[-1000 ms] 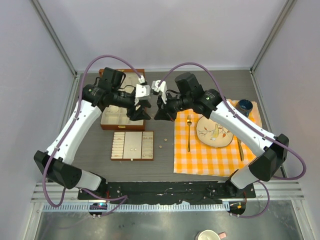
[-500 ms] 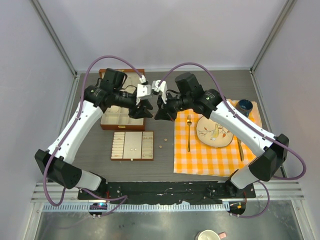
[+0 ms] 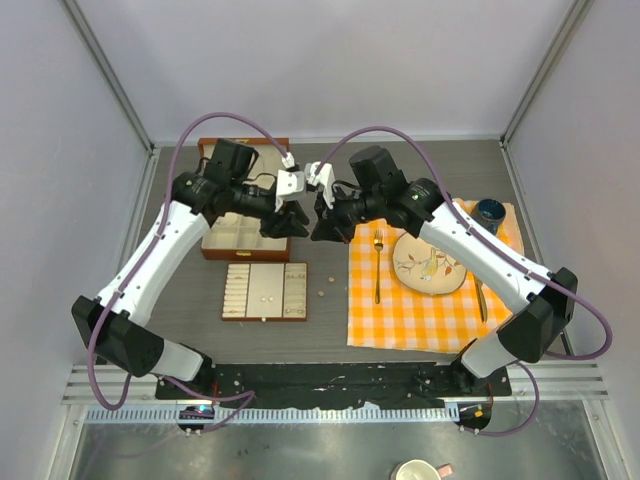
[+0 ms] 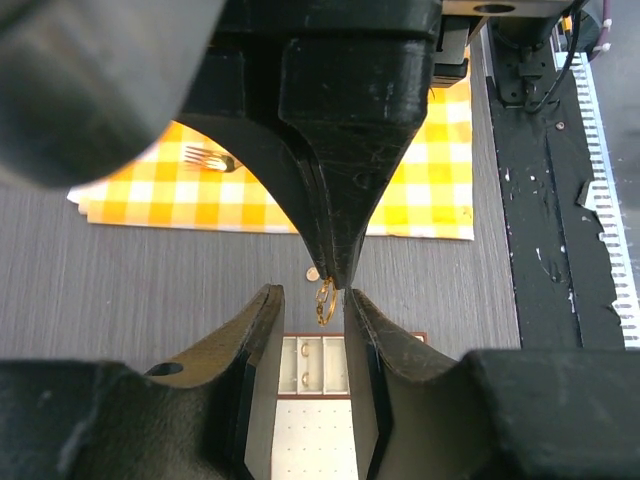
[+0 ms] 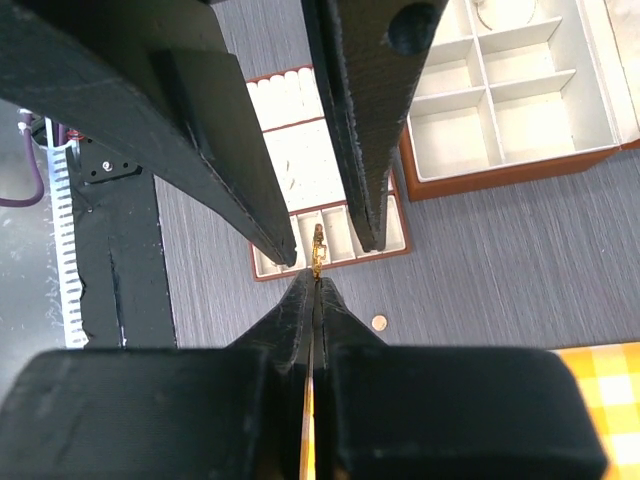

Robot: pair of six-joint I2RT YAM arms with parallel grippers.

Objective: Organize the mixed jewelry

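A mid-air handover of one piece looks to be the step in hand. The right end effector (image 5: 313,285) is pinched fully closed on a small gold ring (image 4: 325,300), held above the table (image 3: 320,330) between the wooden box (image 3: 245,255) and the checked cloth (image 3: 420,310). The left end effector (image 4: 313,298) stands partly open, its fingers (image 4: 255,340) either side of the ring without touching it. Next, I judge, the left must grip the ring squarely before the right lets go. Both arms reach forward, wrists turned inward, tips facing each other.

the left claw (image 3: 291,222) is sliding rightward above the bench (image 3: 330,320), drawing in on the right claw (image 3: 320,224) until the two are nearly meeting tip to tip. its fingers (image 4: 268,320) are narrowing around the gold ring (image 4: 325,300), now flanking it with a small gap on each side.
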